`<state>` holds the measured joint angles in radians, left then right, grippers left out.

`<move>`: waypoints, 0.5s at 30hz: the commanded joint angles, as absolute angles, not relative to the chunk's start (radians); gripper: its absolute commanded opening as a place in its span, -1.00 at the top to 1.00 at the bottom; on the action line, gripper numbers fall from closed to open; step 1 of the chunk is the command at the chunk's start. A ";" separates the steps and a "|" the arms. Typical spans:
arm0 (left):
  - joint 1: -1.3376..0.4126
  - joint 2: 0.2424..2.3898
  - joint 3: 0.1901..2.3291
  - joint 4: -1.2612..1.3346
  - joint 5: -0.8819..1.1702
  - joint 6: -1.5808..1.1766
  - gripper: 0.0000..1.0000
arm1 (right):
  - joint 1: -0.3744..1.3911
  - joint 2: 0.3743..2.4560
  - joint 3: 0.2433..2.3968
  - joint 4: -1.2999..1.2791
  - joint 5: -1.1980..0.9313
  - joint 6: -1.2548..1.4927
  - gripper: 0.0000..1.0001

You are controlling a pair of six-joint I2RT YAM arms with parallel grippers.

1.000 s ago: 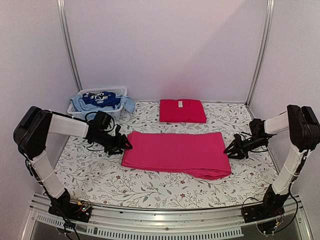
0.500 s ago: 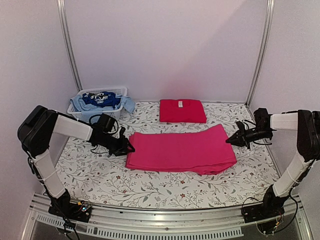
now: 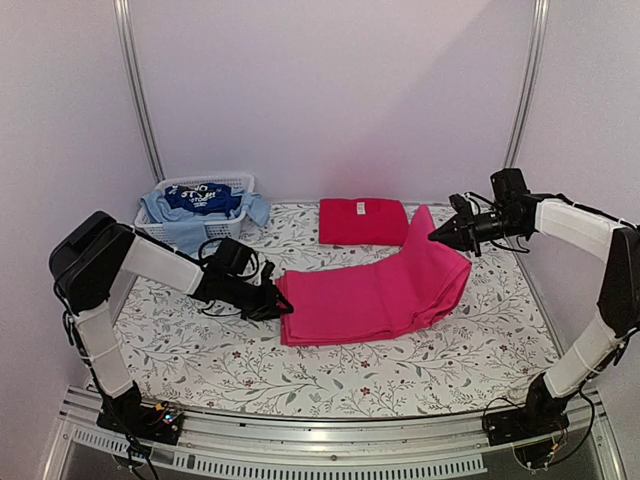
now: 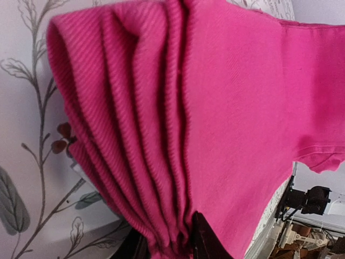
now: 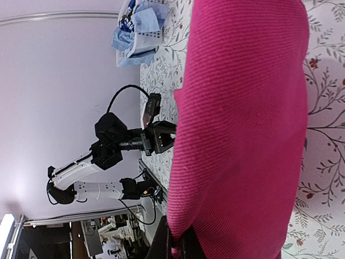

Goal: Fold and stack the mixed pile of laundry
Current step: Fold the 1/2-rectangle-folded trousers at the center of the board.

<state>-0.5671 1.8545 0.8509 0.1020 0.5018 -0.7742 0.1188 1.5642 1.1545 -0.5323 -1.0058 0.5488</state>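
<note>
A pink-magenta garment (image 3: 370, 295) of the mixed laundry pile lies folded lengthwise across the middle of the table. My left gripper (image 3: 280, 305) is shut on its left edge, low on the table; in the left wrist view the layers (image 4: 161, 135) bunch between my fingers (image 4: 207, 240). My right gripper (image 3: 437, 234) is shut on the right end and holds it raised above the table, so the cloth (image 5: 242, 108) slopes up toward it. A folded red piece (image 3: 365, 221) lies behind.
A white slatted basket (image 3: 215, 181) stands at the back left with a dark blue printed cloth (image 3: 200, 198) and light blue cloths (image 3: 170, 215) spilling over its rim. Metal posts rise at both back corners. The table's front rail (image 3: 330, 440) runs between the arm bases.
The right gripper shut on the garment's right end and lifted it up and back toward the left. The left gripper closed on the left edge and slid right.
</note>
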 commanded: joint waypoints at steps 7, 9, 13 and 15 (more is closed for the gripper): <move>-0.603 1.924 0.853 0.178 0.514 -0.814 0.52 | 0.434 1.733 1.358 -0.358 -0.988 0.778 1.00; -0.603 1.930 0.852 0.183 0.512 -0.816 0.52 | 0.483 1.801 1.420 -0.354 -0.977 0.795 1.00; -0.604 1.937 0.845 0.200 0.517 -0.819 0.53 | 0.549 1.937 1.592 -0.452 -0.960 0.755 1.00; -0.605 1.943 0.841 0.206 0.518 -0.818 0.54 | 0.568 1.994 1.648 -0.457 -0.956 0.750 1.00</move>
